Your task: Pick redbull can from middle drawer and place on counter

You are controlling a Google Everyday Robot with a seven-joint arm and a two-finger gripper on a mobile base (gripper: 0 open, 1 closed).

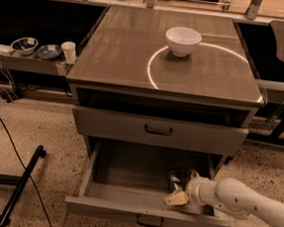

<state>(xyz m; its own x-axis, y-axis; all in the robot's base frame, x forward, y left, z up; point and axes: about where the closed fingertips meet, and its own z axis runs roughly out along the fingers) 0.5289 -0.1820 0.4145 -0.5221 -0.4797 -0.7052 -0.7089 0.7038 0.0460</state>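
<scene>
The middle drawer (125,196) is pulled out at the bottom of the cabinet. The redbull can (174,180) lies in its right front part, small, silver and dark. My gripper (183,188) reaches into the drawer from the right on a white arm. It is open, with one tan fingertip (176,199) in front of the can and the other fingertip (194,174) behind and to its right. The can sits right at the finger gap, and I cannot tell whether it is touched. The counter (123,49) is above, with a bright light arc on it.
A white bowl (182,40) sits on the counter at the back right. The shut drawer (158,130) above overhangs the back of the open one. A side shelf (27,61) at the left holds two small bowls and a cup. A black pole and cables lie on the floor at the left.
</scene>
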